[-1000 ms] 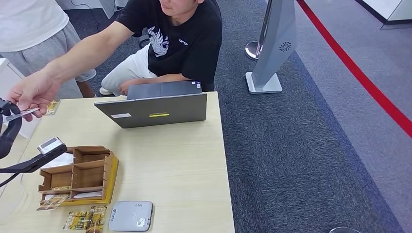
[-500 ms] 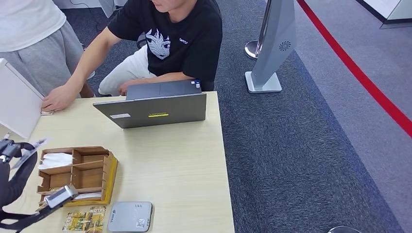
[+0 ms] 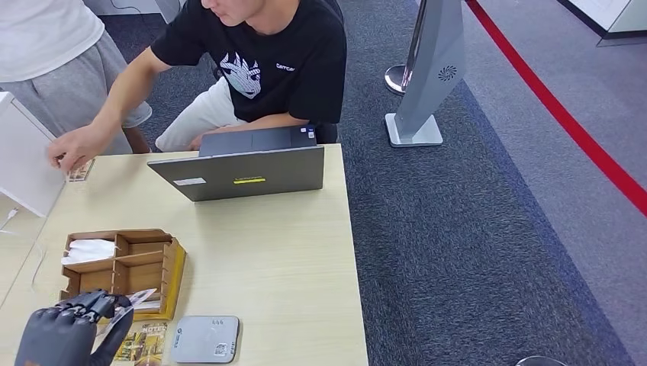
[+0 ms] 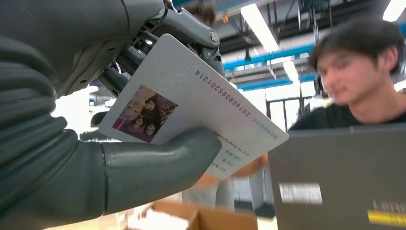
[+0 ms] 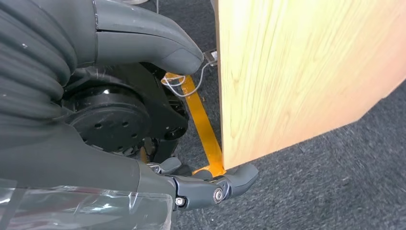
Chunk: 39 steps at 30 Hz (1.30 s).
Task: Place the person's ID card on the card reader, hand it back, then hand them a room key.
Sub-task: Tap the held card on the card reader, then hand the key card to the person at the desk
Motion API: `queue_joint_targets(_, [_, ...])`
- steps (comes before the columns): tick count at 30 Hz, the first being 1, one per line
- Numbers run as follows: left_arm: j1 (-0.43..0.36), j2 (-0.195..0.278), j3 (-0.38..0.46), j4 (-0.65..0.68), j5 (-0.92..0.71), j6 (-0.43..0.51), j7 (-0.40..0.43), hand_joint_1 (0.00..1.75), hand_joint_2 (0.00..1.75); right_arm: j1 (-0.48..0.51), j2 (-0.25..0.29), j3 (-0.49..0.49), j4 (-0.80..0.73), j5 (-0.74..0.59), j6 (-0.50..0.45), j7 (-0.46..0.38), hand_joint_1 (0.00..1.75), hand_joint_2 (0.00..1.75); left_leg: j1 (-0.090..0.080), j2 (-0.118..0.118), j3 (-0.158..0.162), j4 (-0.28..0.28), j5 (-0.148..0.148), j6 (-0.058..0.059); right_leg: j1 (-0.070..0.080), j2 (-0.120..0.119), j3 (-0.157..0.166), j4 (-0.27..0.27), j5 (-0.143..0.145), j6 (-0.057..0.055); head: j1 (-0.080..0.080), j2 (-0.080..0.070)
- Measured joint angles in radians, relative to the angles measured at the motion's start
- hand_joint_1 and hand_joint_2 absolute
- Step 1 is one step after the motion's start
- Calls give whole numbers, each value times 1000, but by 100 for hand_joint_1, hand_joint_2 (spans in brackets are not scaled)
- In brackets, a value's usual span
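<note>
Holding the ID card (image 4: 191,112) between thumb and dark fingers, left robot hand (image 3: 65,332) sits low at about 7 o'clock in the head view, over the near-left corner of the worktop (image 3: 282,252). Card is white, with a small photo and a printed number along one edge; the thumb presses its lower face, the fingers back it from behind. In the head view a pale corner of the card pokes out past the fingertips, just above the wooden organizer (image 3: 122,271). Card reader (image 3: 204,339), a flat grey box with rounded corners, lies at 6 o'clock on the worktop, just beside the organizer's near corner and a little right of the left robot hand; card not on it. Printed key cards (image 3: 136,343) lie flat between the robot hand and the reader. Grey laptop (image 3: 240,171) stands open at 12 o'clock, lid back toward the robot. Seated person in a black T-shirt (image 3: 259,61) behind it, one hand (image 3: 72,149) reaching to 10 o'clock, touching a small card (image 3: 79,170) at the worktop's far-left edge. Right robot hand (image 5: 158,115) hangs beside the worktop's wooden edge, above grey carpet; thumb and fingers apart, holding nothing.
</note>
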Motion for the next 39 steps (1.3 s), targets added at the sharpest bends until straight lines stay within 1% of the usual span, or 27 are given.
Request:
queue_joint_targets(5, [-8, 13, -70, 66, 23, -22, 46, 175, 175, -4, 0, 0, 0, 16, 18, 0, 0, 175, 0, 0, 0, 0, 0, 0, 0, 0, 0, 0, 0, 0, 0, 0])
queue_joint_targets(13, [-33, 19, -136, 198, 69, -39, 94, 175, 175, -3, 0, 10, -6, 24, 36, 11, 0, 175, 0, 0, 0, 0, 0, 0, 0, 0, 0, 0, 0, 0, 0, 0])
queue_joint_targets(19, [-55, 19, -183, 292, 87, -40, 120, 175, 175, 29, 0, 71, -62, -16, 20, 43, 0, 175, 0, 0, 0, 0, 0, 0, 0, 0, 0, 0, 0, 0, 0, 0])
queue_joint_targets(22, [-62, 19, -200, 327, 90, -39, 123, 175, 175, 36, 0, 100, -76, -22, 7, 39, 0, 175, 0, 0, 0, 0, 0, 0, 0, 0, 0, 0, 0, 0, 0, 0])
queue_joint_targets(26, [-68, 19, -216, 355, 95, -38, 129, 175, 175, 34, 0, 123, -77, -11, 2, 9, 0, 175, 0, 0, 0, 0, 0, 0, 0, 0, 0, 0, 0, 0, 0, 0])
queue_joint_targets(31, [-70, 33, -236, 356, 87, -30, 149, 175, 175, 31, 0, 132, -69, -10, 2, -16, 0, 175, 0, 0, 0, 0, 0, 0, 0, 0, 0, 0, 0, 0, 0, 0])
queue_joint_targets(34, [-72, 39, -239, 328, 73, -3, 154, 175, 175, 32, 0, 141, -67, -17, -11, -20, 0, 175, 0, 0, 0, 0, 0, 0, 0, 0, 0, 0, 0, 0, 0, 0])
queue_joint_targets(37, [-76, 36, -221, 273, 49, 1, 125, 175, 175, 35, 0, 156, -67, -28, -29, -22, 0, 175, 0, 0, 0, 0, 0, 0, 0, 0, 0, 0, 0, 0, 0, 0])
queue_joint_targets(39, [-80, 27, -190, 229, 32, -15, 89, 175, 175, 37, 0, 166, -67, -32, -36, -23, 0, 175, 0, 0, 0, 0, 0, 0, 0, 0, 0, 0, 0, 0, 0, 0])
